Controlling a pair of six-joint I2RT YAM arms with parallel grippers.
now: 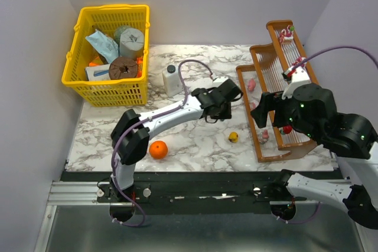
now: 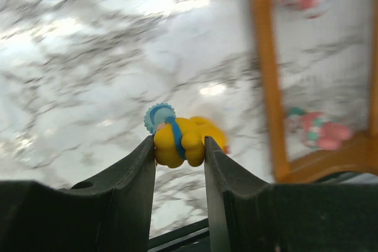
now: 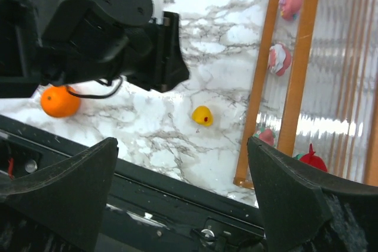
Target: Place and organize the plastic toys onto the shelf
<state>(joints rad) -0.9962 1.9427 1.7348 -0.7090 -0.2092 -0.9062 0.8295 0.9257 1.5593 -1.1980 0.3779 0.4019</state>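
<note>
- Some small pink and red plastic toys (image 1: 252,85) already lie on the brown wooden stepped shelf (image 1: 277,155), right of frame
- Left pincer (image 2: 179,146) is closed on a yellow-and-blue toy figure (image 2: 188,133) beside the shelf
- One small yellow toy (image 1: 234,137) remains on the marble desk (image 1: 195,141), centre
- Right pincer (image 3: 182,146) stands wide open, empty

A yellow plastic basket (image 1: 112,94) sits at the far left corner of the marble table (image 1: 195,140), holding 2 rolls, a grey roll (image 1: 131,42) and a brown roll (image 1: 123,68), beside a pale blue packet (image 1: 101,44). A white bottle (image 1: 172,79) with a dark cap stands upright just right of the basket. An orange ball (image 1: 157,150) lies well apart from both, near the table's front edge.
</note>
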